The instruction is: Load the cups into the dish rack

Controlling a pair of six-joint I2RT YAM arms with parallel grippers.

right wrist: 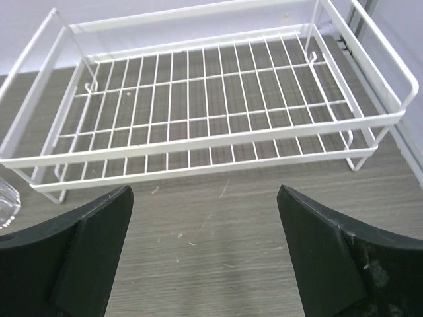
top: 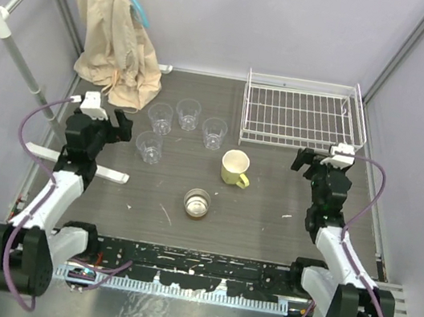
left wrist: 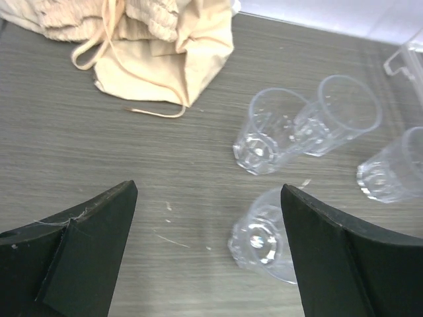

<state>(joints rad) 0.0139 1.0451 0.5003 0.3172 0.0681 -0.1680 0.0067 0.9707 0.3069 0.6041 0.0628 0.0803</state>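
Four clear tumblers [top: 160,117] stand clustered left of centre on the dark table [top: 268,213], near a beige cloth bag [top: 120,50] at far left, with the yellow mug [top: 234,166] to their right, the metallic cup [top: 198,203] nearer, and the white dish rack [top: 301,113] at far right.

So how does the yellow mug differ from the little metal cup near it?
The yellow mug has a handle; the metal cup has none. The mug is pale yellow, the cup shiny silver. The mug stands nearer the dish rack. Both stand upright, outside the rack.

No text, label, brand, number or sign can be read anywhere.
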